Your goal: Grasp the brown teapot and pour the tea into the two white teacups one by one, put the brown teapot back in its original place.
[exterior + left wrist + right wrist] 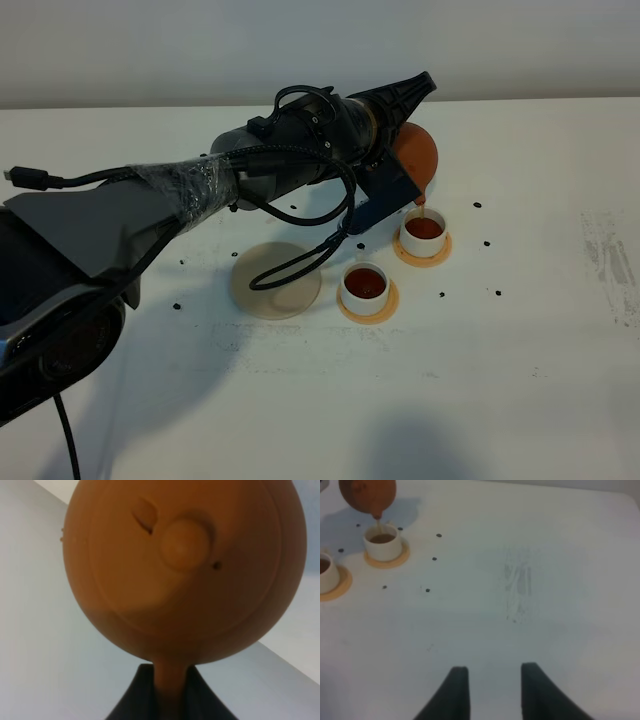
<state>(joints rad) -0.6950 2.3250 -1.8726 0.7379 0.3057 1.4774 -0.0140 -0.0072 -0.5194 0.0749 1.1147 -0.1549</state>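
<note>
The brown teapot (418, 152) hangs tilted in the air, spout down, over the farther white teacup (424, 232). A thin stream of tea falls from the spout into that cup (382, 542). My left gripper (402, 120) is shut on the pot's loop handle; in the left wrist view the lid and knob of the teapot (185, 565) fill the picture above the fingers (135, 700). The nearer teacup (365, 288) holds brown tea. The pale beige disc (275, 280) lies bare to its left. My right gripper (495, 672) hovers over bare table, fingers apart, holding nothing.
Each cup stands on an orange-tan coaster (441, 252). A black cable loop (300, 262) from the left arm hangs over the beige disc. Small dark specks (442, 295) dot the white table around the cups. A scuffed patch (520, 585) lies ahead of the right gripper.
</note>
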